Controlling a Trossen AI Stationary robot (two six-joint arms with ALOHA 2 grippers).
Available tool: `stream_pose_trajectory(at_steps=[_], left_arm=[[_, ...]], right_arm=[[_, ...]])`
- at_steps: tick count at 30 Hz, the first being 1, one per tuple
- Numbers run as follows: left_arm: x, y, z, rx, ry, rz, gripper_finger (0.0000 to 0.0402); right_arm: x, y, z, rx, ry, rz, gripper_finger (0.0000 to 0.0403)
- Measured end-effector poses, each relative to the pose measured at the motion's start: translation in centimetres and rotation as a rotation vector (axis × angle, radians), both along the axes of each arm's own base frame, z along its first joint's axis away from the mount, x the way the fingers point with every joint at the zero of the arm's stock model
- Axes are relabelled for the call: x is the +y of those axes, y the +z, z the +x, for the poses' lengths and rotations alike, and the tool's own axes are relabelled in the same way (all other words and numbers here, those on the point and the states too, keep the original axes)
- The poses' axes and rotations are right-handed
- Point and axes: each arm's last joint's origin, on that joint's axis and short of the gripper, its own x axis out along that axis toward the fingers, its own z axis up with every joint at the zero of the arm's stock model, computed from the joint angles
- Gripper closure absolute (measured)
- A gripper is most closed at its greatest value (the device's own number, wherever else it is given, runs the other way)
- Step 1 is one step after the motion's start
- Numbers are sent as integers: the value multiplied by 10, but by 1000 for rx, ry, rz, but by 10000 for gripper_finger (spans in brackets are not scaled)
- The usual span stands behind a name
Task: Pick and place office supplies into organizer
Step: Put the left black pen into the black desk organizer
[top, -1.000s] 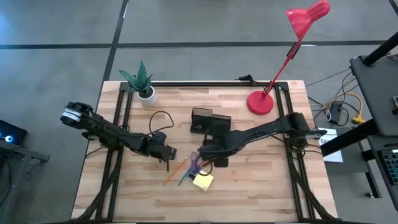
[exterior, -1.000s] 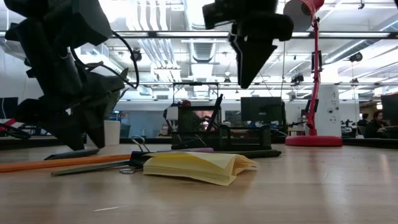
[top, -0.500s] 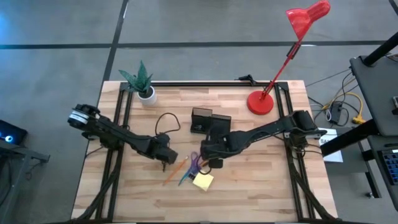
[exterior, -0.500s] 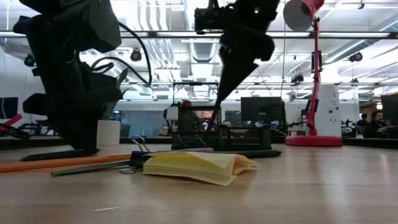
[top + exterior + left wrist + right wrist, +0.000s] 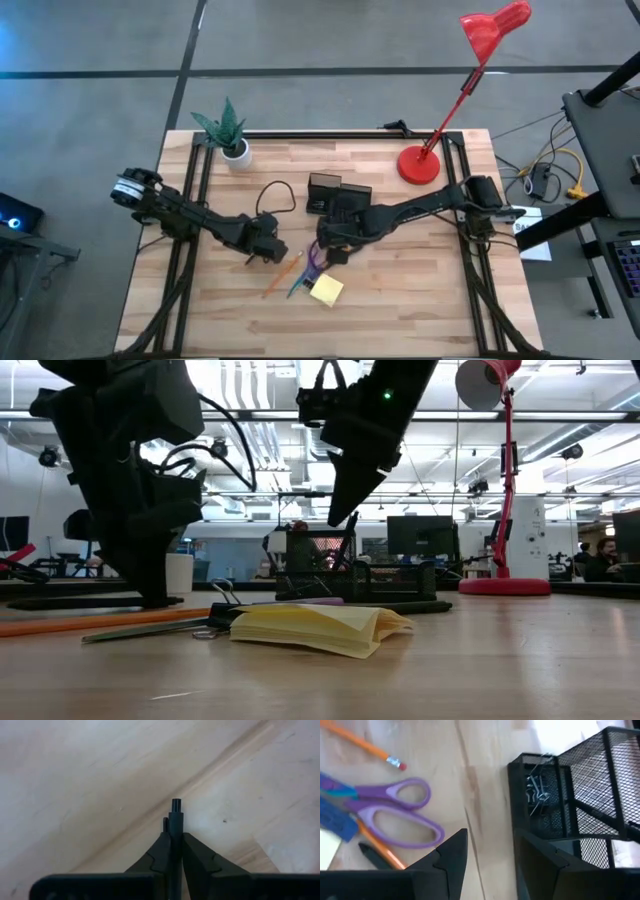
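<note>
My left gripper (image 5: 268, 256) is shut on a thin dark pen (image 5: 176, 812) on the table's left half. My right gripper (image 5: 490, 855) hangs open above the table between the purple-handled scissors (image 5: 395, 815) and the black mesh organizer (image 5: 570, 795), touching neither. Orange pencils (image 5: 365, 747), a blue piece (image 5: 335, 817) and the yellow sticky-note pad (image 5: 326, 290) lie flat on the wood by the scissors. The organizer (image 5: 335, 192) stands at the table's middle, with binder clips (image 5: 537, 792) in one compartment. My left gripper pinches the pen between its two fingers near the pen's clip end (image 5: 175, 820), which sticks out a little past the fingertips. The fingers come steeply from above. In the low view the pen (image 5: 90, 602) lies along the table under the gripper.
A potted plant (image 5: 228, 135) stands at the far left corner and the red lamp's base (image 5: 418, 165) at the far right. A binder clip (image 5: 222, 600) lies by the pad. Bare wood shows along the near edge and at the right.
My left gripper has rolled about its own line and shut, taking hold of the dark pen, which has shifted a little on the table. My right gripper, still open, has sunk slightly, tipped, and moved toward the table's left over the scissors.
</note>
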Motion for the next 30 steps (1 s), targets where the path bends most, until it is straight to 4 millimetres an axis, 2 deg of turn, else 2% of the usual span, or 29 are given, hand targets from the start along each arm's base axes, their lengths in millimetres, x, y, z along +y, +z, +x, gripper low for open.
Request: stream_pose_trajectory(at_steps=[8,12,19,25,30], left_arm=[[1,6,1,-11,-28,4,386],[1,10,1,-24,-32,6,386],[2,26,2,-98,-34,40,386],[4,52,5,-191,-84,121,386],[3,87,16,-377,-242,276,386]], right_arm=[[-3,1,3,-28,-9,-1,250],[-6,3,3,-45,-48,-73,250],[-10,5,3,-59,-80,-121,253],[-16,8,-5,-78,-235,-284,261],[-19,20,-17,-81,-309,-334,262]])
